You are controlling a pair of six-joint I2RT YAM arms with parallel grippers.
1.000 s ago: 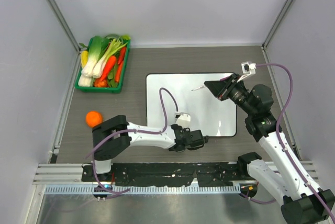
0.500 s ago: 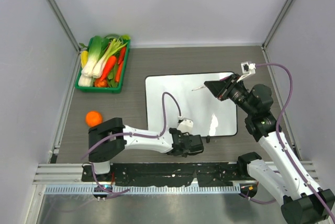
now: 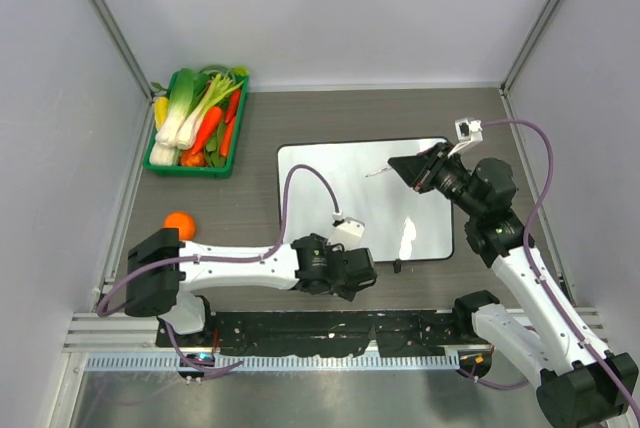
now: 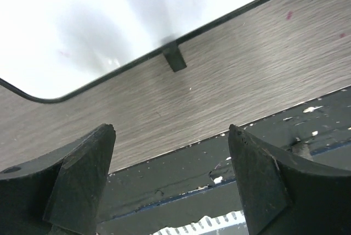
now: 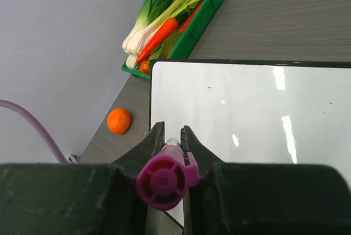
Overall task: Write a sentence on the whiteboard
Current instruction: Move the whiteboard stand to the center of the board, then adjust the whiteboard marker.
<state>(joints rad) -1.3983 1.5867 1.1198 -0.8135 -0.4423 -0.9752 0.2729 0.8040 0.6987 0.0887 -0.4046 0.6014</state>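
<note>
On the worktop (image 3: 330, 113), centre-right, the whiteboard (image 3: 380, 213) lies flat and looks blank, so by the look of it writing hasn't started. Left claw (image 4: 170, 158) is spread wide, empty, low by the board's near edge. Right claw (image 5: 171, 130) is pinched on a purple marker (image 5: 164, 179), poised over the board's right side. Whole sentence left.

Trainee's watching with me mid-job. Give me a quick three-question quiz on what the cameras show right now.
1. True or false: the left gripper is shut on the whiteboard.
2. What does the right gripper hold? A) an eraser B) a purple marker C) a cloth
3. Fill in: on the table, the green tray sits in the far ____ corner, by the robot's own sides.

Key: 1 false, its fingers stand apart with nothing between them; 2 B; 3 left.
</note>
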